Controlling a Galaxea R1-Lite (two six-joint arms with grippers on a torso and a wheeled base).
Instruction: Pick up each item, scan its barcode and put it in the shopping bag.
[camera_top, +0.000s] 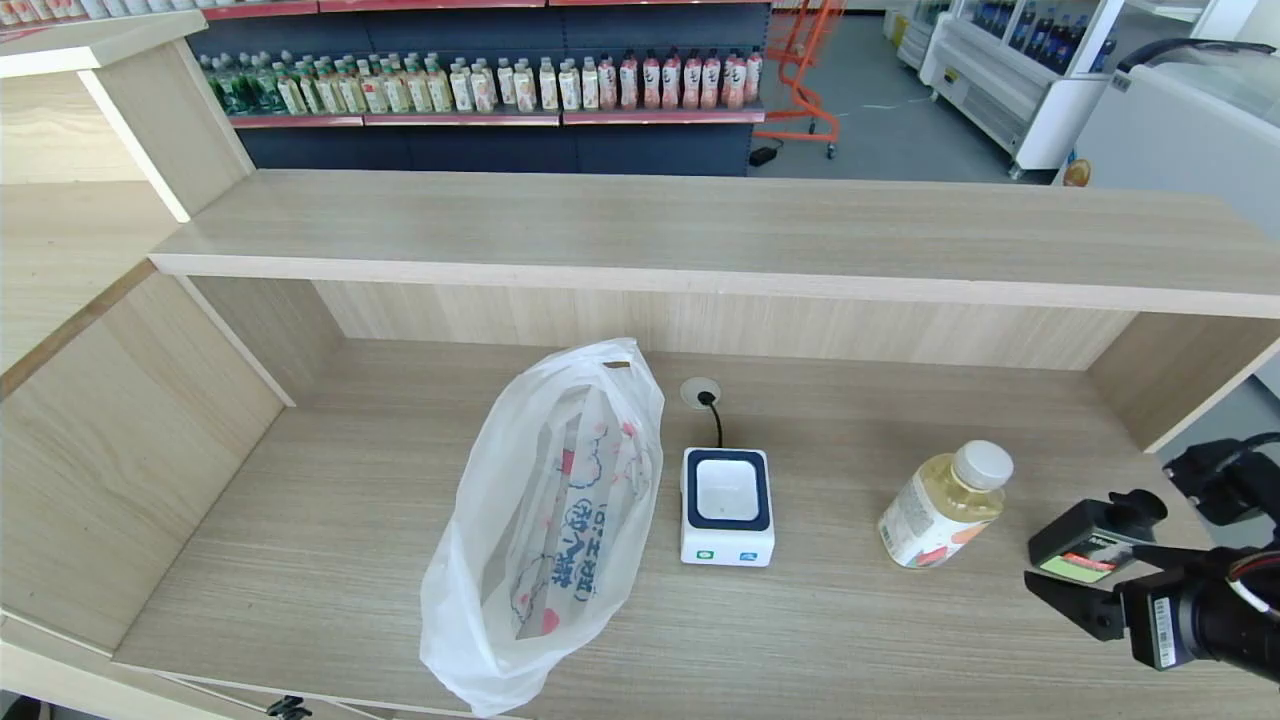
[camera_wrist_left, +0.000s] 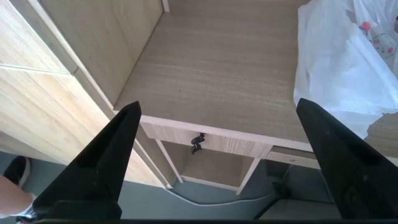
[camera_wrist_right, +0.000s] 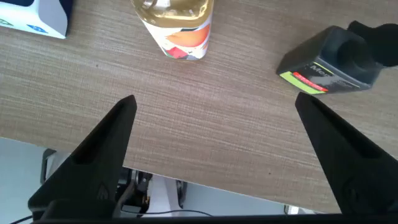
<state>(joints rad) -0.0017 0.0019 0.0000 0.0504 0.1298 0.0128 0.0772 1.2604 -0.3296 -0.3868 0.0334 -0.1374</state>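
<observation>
The counter holds a white bag lying empty. The scanner sits just right of it, and the bottle stands farther right. The right gripper is near the bottle, jaws apart. The left gripper is by the bag, jaws apart.

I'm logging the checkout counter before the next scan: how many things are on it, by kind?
Shopping bag: 1
Scanner: 1
Bottle: 1
Black container: 1
Total: 4
</observation>
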